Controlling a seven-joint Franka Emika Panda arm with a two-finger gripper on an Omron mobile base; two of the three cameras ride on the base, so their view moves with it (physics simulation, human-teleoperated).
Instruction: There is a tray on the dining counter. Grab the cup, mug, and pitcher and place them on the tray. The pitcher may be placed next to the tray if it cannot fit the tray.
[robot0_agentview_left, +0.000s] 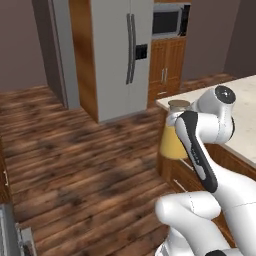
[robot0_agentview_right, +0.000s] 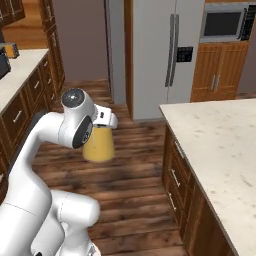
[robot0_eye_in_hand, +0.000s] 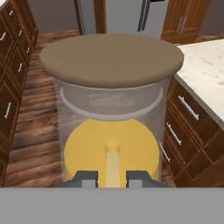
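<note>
Orange-filled clear conical glass pitcher (robot0_eye_in_hand: 111, 127), clamped upright in the end effector (robot0_eye_in_hand: 112, 178); beige speckled stone counter (robot0_agentview_right: 220, 145) lies rightward.

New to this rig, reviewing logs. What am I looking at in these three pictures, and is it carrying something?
It is a rendered kitchen with a white robot arm on a driving base. Two pictures come from cameras on the base, behind the arm to its left and right. The third looks along the claw from a camera on the hand.

The claw is shut on the pitcher, a clear carafe of orange liquid with a round brown lid, held in the air above the wooden floor. The beige speckled dining counter stands to the arm's right; the part in view is bare. Behind are a fridge and a microwave.
</note>
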